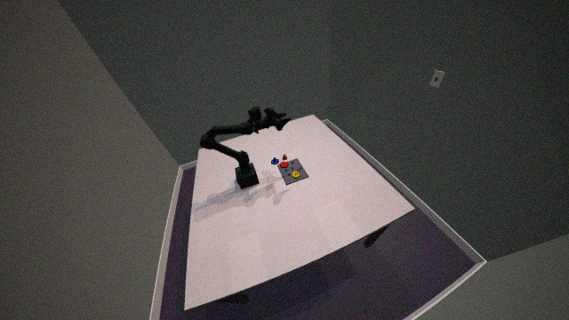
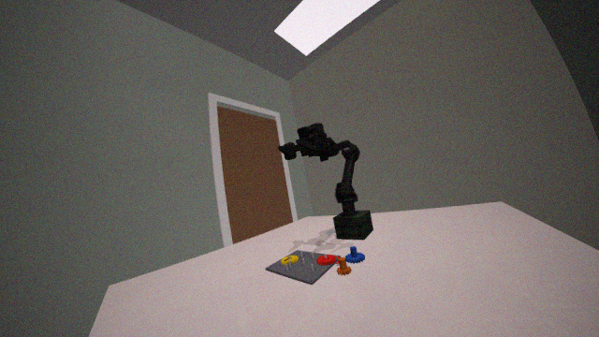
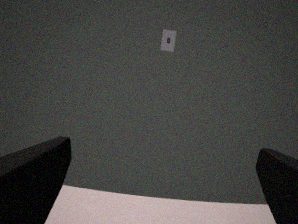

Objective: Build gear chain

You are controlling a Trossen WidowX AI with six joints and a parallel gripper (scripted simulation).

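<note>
The grey board [image 1: 291,180] [image 2: 304,281] lies on the table with short pegs standing on it. The red gear [image 1: 284,164] [image 2: 326,260] is on a peg near one edge. The yellow gear [image 1: 296,174] [image 2: 289,258] with its black stripe is on another peg. A blue gear [image 1: 275,161] [image 2: 355,257] with a knob stands on the table beside the board, near the red gear. A smaller orange gear [image 1: 284,157] [image 2: 343,270] with a tall knob stands on the table close to it. My gripper [image 1: 286,122] [image 2: 284,152] [image 3: 166,153] is open and empty, high above the table, away from the gears and board.
The arm's base [image 1: 246,176] [image 2: 353,225] stands on the table [image 1: 249,267] [image 2: 445,285] beside the board. The wrist view shows the wall, a wall plate [image 3: 168,40] and the table's far edge, with no gear or board in it.
</note>
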